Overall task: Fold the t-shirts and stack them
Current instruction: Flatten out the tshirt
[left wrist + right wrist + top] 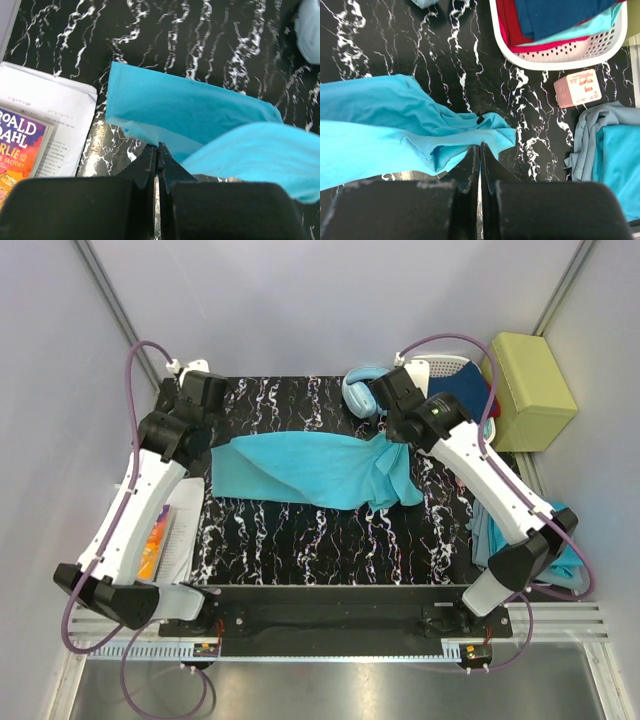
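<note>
- The t-shirt (300, 470) lies stretched across the black marbled surface (330, 550), between the two arms.
- The left gripper (157, 152) is closed and pinches the left edge of the t-shirt.
- The right gripper (480, 150) is closed too and pinches its bunched right end.

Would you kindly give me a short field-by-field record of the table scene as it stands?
t-shirt: turquoise, stretched between both grippers across the table
left gripper: shut on one end of the t-shirt
right gripper: shut on the other, bunched end
table: black with white veining
headphones: pale blue, at the far edge
basket: white, holding folded clothes, far right
book: on papers, left side
</note>
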`<state>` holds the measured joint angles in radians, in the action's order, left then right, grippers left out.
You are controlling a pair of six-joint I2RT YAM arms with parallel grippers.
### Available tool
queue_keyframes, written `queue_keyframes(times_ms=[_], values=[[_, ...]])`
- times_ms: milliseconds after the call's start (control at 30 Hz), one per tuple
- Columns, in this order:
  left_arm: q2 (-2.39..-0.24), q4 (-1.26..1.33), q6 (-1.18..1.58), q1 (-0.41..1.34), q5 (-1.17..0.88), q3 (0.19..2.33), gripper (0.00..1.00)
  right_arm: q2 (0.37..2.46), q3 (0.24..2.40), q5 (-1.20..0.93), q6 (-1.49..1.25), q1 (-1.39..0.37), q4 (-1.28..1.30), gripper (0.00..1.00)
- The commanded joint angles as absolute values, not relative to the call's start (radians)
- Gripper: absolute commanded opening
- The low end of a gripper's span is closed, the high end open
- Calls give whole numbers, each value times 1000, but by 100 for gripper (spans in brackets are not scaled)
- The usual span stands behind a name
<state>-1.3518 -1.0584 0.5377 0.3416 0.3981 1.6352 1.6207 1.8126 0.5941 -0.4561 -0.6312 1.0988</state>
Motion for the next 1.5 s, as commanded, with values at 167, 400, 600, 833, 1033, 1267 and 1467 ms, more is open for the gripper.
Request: queue_keyframes(times_ms=[167,400,600,833,1033,1267,1467], values=[[-1076,-1155,549,589,595,1609,0,1364,1701,716,-534,-773,1123,0],[-933,-1282,672,706,603,1500,0,1345,1736,863,-820,-988,1438,0],[-865,-1394,785,819,603,1496,0,1278,1709,894,-998,-1139,1601,0],[-810,-1506,859,876,566,1428,0,1183,1637,867,-1035,-1233,1629,0],[-802,-1506,836,879,626,1394,0,1189,1574,897,-1025,-1239,1576,0],[-928,-1370,678,879,747,1552,0,1287,1641,934,-816,-1065,1369,0],[-1132,-1244,439,879,876,1900,0,1393,1863,997,-421,-939,1103,0]])
